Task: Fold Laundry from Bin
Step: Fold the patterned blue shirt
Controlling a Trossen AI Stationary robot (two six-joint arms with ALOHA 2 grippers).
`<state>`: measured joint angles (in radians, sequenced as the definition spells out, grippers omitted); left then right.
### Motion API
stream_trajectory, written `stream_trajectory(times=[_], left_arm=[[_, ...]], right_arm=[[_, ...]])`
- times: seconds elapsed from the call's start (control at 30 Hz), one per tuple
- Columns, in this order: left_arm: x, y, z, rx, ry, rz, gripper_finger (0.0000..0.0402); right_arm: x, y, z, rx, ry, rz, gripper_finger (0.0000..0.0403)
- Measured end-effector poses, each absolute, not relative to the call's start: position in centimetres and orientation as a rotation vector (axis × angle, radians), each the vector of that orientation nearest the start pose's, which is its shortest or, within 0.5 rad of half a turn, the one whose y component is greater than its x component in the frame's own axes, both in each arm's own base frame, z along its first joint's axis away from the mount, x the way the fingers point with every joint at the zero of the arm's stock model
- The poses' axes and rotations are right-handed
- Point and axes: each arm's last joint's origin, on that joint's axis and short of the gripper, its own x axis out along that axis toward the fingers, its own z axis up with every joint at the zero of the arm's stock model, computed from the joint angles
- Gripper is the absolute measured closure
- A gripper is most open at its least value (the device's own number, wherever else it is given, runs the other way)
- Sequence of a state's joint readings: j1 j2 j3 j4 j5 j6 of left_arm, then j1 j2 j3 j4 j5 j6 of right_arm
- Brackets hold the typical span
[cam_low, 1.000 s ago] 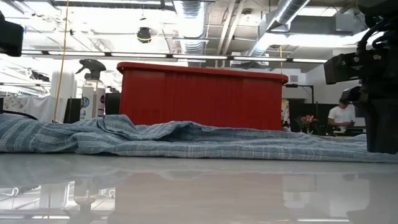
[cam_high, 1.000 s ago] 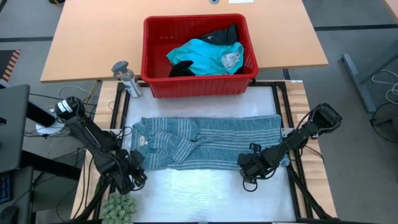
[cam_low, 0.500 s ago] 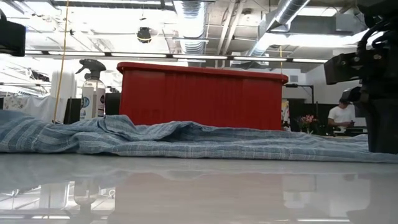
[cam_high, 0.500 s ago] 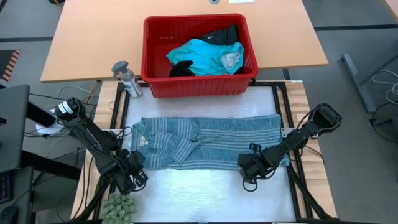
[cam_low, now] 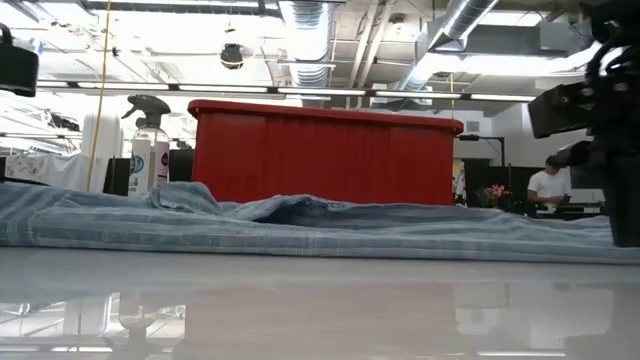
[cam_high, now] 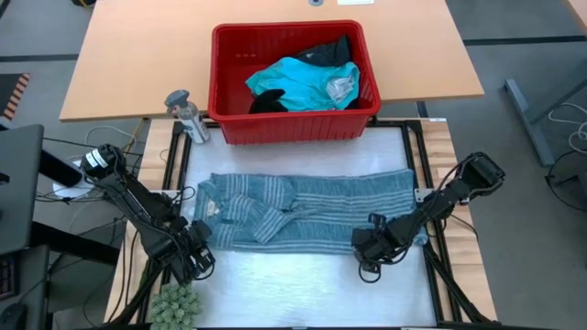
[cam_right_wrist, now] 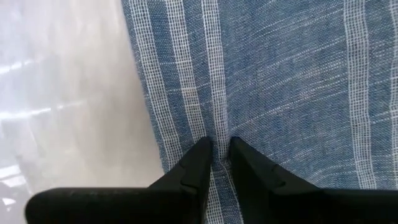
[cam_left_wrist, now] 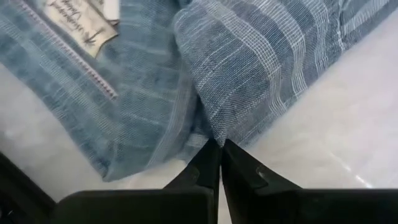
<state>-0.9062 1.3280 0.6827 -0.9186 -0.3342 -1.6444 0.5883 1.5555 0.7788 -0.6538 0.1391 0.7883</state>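
while both grippers pinch the striped garment [cam_high: 307, 209]'s near hem
left gripper [cam_left_wrist: 217, 149], right gripper [cam_right_wrist: 216, 151] clamped; i fear thin hold slipping.

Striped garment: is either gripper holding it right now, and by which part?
Both. The left gripper pinches the striped garment at its near hem by the collar end; the right gripper pinches the near hem at the opposite end.

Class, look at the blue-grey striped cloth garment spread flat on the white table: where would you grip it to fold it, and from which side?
Grip the blue-grey striped garment along its near hem, from the side away from the red plastic bin. It lies flat, so only edges offer a pinch. The left gripper and right gripper are each shut on that hem.
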Motion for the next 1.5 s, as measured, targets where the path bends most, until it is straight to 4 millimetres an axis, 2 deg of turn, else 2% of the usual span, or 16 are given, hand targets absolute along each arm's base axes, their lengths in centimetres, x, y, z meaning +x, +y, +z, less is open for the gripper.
stream_trajectory(times=[0.23,0.43,0.57,0.73,0.83,0.97,1.07,1.13,1.3,1.5], left_arm=[[12.4,-14.3,16.5,-0.471,1.185,0.603,0.0401],[12.7,-15.0,17.6,-0.364,1.269,0.465,0.0398],[12.7,-15.1,18.7,-0.296,1.327,0.435,0.0373],[12.8,-15.0,19.8,-0.260,1.310,0.464,0.0327],[13.5,-15.1,20.1,-0.301,1.097,0.525,0.0308],[15.4,-16.1,20.7,-0.309,0.719,0.457,0.0303],[16.4,-16.3,19.9,-0.306,0.653,0.399,0.0311],[16.7,-16.0,18.4,-0.302,0.671,0.390,0.0323],[16.3,-14.9,15.0,-0.277,0.730,0.475,0.0361],[15.7,-14.5,12.6,-0.289,0.836,0.509,0.0394]], right_arm=[[20.2,13.8,14.3,0.123,1.383,-0.161,0.0312],[20.2,13.8,14.3,0.115,1.380,-0.163,0.0312],[20.2,13.7,14.2,0.110,1.377,-0.168,0.0312],[20.2,13.7,14.2,0.109,1.377,-0.168,0.0312],[20.2,13.7,14.2,0.104,1.371,-0.169,0.0312],[20.2,13.7,14.2,0.102,1.370,-0.171,0.0312],[20.2,13.7,14.2,0.103,1.369,-0.171,0.0312],[20.2,13.7,14.2,0.104,1.367,-0.170,0.0312],[20.4,13.8,14.2,0.114,1.355,-0.165,0.0312],[20.7,14.0,14.6,0.095,1.348,-0.139,0.0312]])
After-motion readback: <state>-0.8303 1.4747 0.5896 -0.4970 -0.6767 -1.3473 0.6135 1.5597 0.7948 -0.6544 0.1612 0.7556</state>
